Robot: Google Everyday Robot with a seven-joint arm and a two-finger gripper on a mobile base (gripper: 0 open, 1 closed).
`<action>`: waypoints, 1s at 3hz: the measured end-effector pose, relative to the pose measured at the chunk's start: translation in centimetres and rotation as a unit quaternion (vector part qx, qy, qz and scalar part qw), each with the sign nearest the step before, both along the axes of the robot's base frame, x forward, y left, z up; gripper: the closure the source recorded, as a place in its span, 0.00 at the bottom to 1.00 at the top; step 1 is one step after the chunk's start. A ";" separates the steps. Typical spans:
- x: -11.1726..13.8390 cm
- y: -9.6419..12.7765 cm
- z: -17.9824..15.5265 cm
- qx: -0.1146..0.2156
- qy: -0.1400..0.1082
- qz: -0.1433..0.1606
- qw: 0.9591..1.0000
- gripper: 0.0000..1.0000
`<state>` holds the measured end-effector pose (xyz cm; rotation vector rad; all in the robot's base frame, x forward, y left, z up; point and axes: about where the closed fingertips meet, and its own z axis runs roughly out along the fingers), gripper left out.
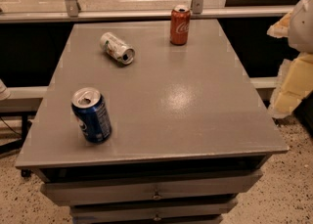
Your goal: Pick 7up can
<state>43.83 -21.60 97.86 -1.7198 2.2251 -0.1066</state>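
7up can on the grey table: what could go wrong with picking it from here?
The 7up can lies on its side, so it may roll away when touched. The red can stands nearby and could be knocked over. The gripper is at the view's right edge, far off, so a long reach could miss.

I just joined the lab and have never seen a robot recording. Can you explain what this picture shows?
This is the single camera view, looking down on a grey table with drawers below. The machine is a wheeled robot with two arms that each end in a two-finger gripper. The right gripper is partly in view here. The pale shapes at the right edge are its open fingers. Three drink cans are on the table. The 7up can lies on its side near the back, a red cola can stands at the back edge, and a dark blue can stands front left. Nothing is held.
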 end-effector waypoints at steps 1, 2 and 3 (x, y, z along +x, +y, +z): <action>0.0 0.0 0.0 0.000 0.000 0.000 1.000 0.00; 1.6 1.3 -0.9 0.057 -0.003 -0.013 0.998 0.00; 4.4 4.9 -2.6 0.136 -0.006 -0.034 0.990 0.00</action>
